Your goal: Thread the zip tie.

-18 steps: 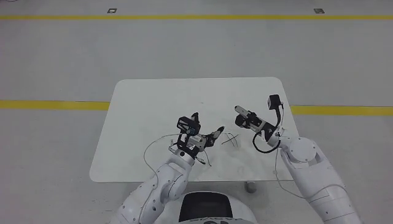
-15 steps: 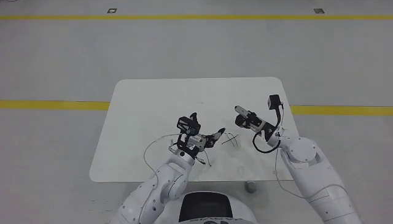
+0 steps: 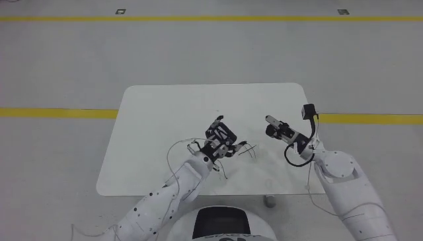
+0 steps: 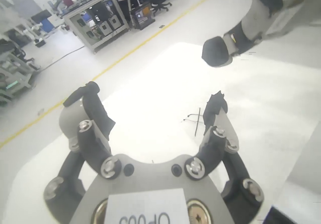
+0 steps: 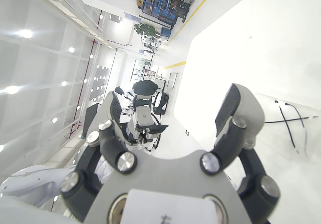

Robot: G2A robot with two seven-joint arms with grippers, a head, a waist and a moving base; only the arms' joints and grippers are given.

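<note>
Spreading white across the top view, the table [image 3: 165, 109] carries the work. Above it the left gripper [image 4: 154, 92] hangs with its jaws wide apart and empty, at 10 to 11 o'clock of the zip tie [image 3: 248, 150]. The right gripper [image 5: 173, 95], equally spread and holding nothing, sits at 1 o'clock of it. The zip tie's crossed black strands lie flat, toward 4 o'clock from the table's centre.

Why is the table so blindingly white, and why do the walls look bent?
Left wrist view: glare whitens the table around the zip ties. Right wrist view: a wide lens curves the ceiling grid, and the ceiling lamps flare. Top view: light is even.
</note>
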